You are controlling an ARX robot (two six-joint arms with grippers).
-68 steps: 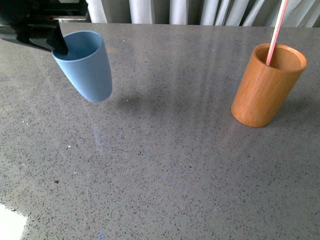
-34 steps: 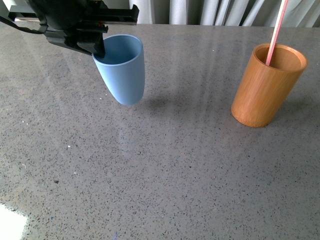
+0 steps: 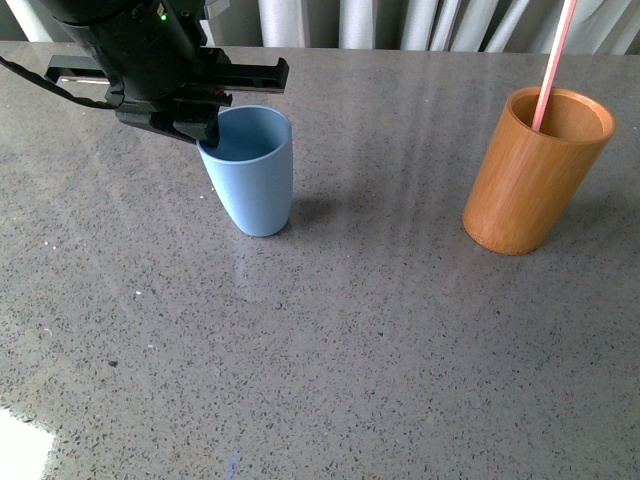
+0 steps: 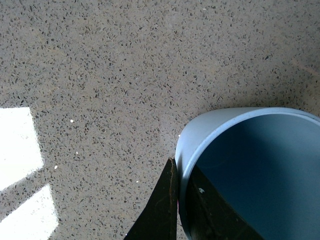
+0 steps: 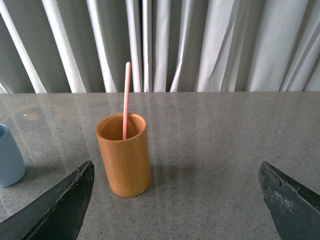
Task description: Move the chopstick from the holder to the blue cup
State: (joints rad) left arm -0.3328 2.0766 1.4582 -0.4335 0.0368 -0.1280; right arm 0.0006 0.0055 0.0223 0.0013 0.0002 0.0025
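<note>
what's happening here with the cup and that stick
The left hand is pinching the rim of the blue cup, one finger inside and one outside. The cup's base looks to be on the grey table or just above it. The chopstick stands in the holder off to the right, not yet moved. The right hand is open, facing the holder and touching nothing.

Front view: chopstick [image 3: 556,62] top cut by frame edge; lower end hidden inside holder [image 3: 535,170]. Right wrist view: blue cup [image 5: 9,157] cropped.
</note>
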